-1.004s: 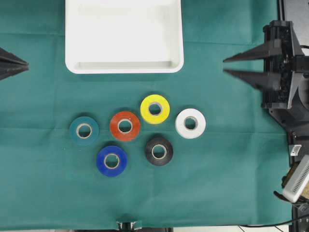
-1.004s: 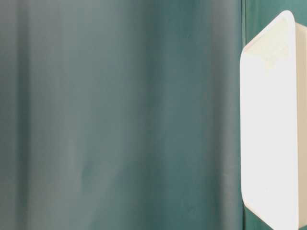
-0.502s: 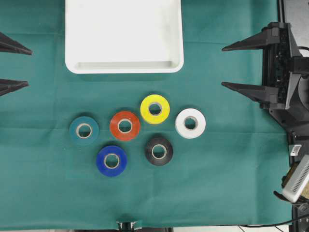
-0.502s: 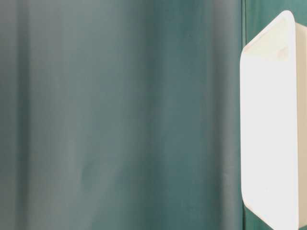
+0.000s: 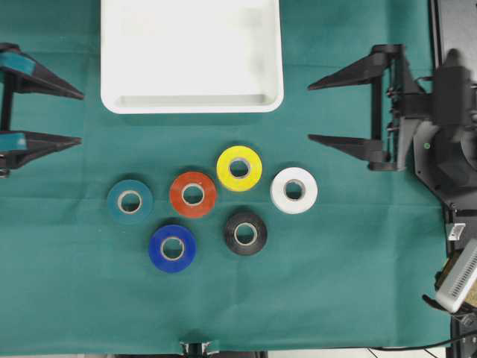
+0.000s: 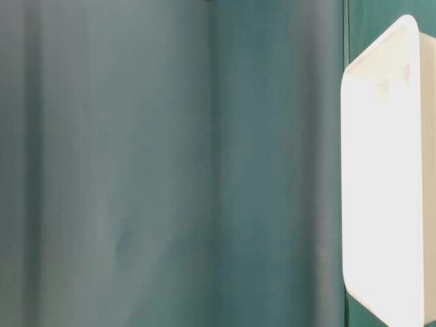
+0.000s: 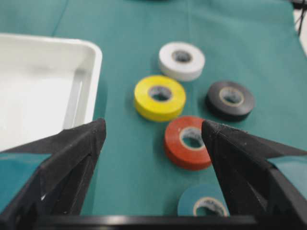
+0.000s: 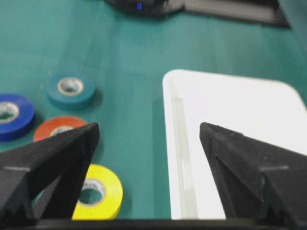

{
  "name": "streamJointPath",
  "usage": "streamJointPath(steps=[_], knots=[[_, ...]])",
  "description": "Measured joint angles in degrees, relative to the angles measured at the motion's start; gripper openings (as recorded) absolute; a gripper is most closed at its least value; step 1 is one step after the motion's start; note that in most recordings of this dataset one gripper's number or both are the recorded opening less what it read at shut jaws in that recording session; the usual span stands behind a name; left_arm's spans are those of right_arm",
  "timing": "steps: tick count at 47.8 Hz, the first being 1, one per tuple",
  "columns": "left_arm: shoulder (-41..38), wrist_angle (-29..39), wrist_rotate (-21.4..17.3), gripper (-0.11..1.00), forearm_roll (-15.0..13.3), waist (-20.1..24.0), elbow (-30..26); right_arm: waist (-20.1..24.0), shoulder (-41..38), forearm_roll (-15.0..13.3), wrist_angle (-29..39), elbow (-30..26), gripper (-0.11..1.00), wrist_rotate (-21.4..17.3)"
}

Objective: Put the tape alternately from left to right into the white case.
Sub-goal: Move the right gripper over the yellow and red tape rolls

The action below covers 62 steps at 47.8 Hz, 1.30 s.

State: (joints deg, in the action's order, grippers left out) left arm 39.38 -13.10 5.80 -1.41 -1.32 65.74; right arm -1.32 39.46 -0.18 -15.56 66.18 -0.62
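Across the overhead view, our left gripper (image 5: 78, 118) and right gripper (image 5: 311, 112) are now standing spread wide after being pinched a second ago, and reaching further inward toward the white case (image 5: 192, 102), empty at upper centre. At table level only the case is showing, at the right edge. From our wrist views the tape (image 5: 193, 194) is lying untouched in a cluster on the cloth below the case, so we are judging the first pick is just beginning.

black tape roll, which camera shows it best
The overhead exterior view: the black tape roll lies flat in full, unobstructed, below the yellow roll. The left wrist view also shows it whole but slightly blurred and at an angle. The right wrist and table-level views do not show it.
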Motion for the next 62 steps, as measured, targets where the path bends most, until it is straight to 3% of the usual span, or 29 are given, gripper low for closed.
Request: streamJointPath(steps=[35, 62], knots=[[-13.8, 4.13, 0.0, 0.93, 0.09, 0.0, -6.06, 0.0, -18.02, 0.0, 0.53, -8.61, 0.79, -0.09], [-20.39, 11.78, 0.0, 0.93, 0.0, 0.0, -9.32, 0.0, -29.53, -0.09, 6.24, -13.97, 0.79, -0.09]])
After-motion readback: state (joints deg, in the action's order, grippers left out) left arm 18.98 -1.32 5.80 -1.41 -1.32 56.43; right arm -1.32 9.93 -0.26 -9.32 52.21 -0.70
